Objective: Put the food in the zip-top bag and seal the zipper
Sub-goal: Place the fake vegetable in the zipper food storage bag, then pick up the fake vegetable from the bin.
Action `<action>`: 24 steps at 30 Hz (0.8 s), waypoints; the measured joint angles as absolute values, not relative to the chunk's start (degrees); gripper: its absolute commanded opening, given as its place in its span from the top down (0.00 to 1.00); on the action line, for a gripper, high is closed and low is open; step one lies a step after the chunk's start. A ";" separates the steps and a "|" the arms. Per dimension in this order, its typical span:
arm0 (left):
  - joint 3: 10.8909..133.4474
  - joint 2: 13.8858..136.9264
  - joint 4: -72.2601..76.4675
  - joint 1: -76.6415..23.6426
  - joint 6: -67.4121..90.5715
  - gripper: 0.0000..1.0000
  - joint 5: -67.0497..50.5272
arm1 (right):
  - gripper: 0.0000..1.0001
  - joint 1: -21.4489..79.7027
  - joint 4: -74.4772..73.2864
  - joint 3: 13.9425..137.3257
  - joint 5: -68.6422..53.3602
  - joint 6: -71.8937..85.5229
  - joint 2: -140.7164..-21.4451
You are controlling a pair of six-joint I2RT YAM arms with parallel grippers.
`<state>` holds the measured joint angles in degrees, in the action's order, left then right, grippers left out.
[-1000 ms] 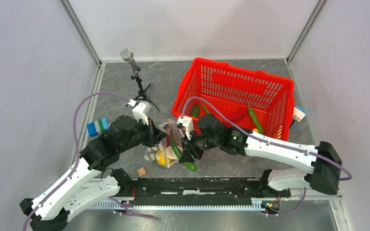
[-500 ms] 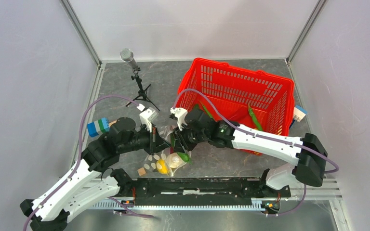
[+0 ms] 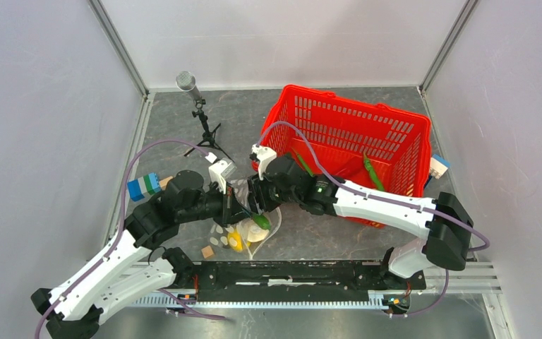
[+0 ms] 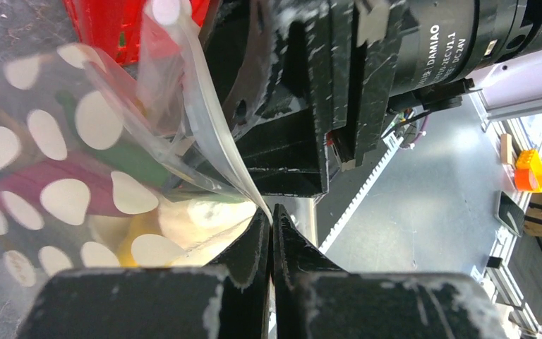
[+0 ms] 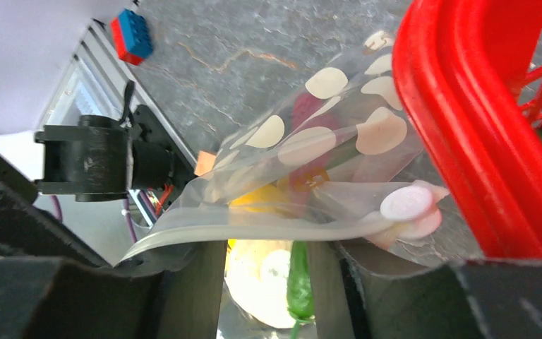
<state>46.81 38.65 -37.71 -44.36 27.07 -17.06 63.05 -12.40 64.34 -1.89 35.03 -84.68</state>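
The zip-top bag hangs between the two arms just beside the near left corner of the red mesh basket, its lower part resting on the grey mottled table. The left gripper is clenched on the bag's upper edge, a thin fold of film pinched between the closed fingers. The right gripper stands with its jaws apart and clamps nothing that can be seen; the zipper runs across just in front of its fingertips. The bag is a thin, clear, glossy film printed with white dots. It creases and sags freely, so it is judged light, limp and slippery, with no stiffness of its own. The zipper is a narrow, translucent white strip, thicker and firmer than the film, and is judged the best place to take hold, both for keeping the mouth open and for pressing it shut. Inside the bag lie a smooth green pod, a rounded yellow piece and a magenta aubergine, all seen through the film. These appear to be small, hard, moulded plastic toys, light enough only to bulge the bag's lower part.
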 measured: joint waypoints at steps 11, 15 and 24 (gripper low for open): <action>46.85 35.59 -40.32 -44.45 29.47 0.98 -2.66 | 0.44 62.87 -8.12 61.12 -4.78 29.91 -76.73; 47.29 33.80 -42.15 -44.42 31.53 0.98 6.28 | 0.36 62.96 -7.31 61.12 -3.90 23.97 -67.70; 48.45 33.76 -43.38 -44.42 32.80 0.98 12.12 | 0.30 52.05 -11.62 64.82 19.31 16.38 -60.53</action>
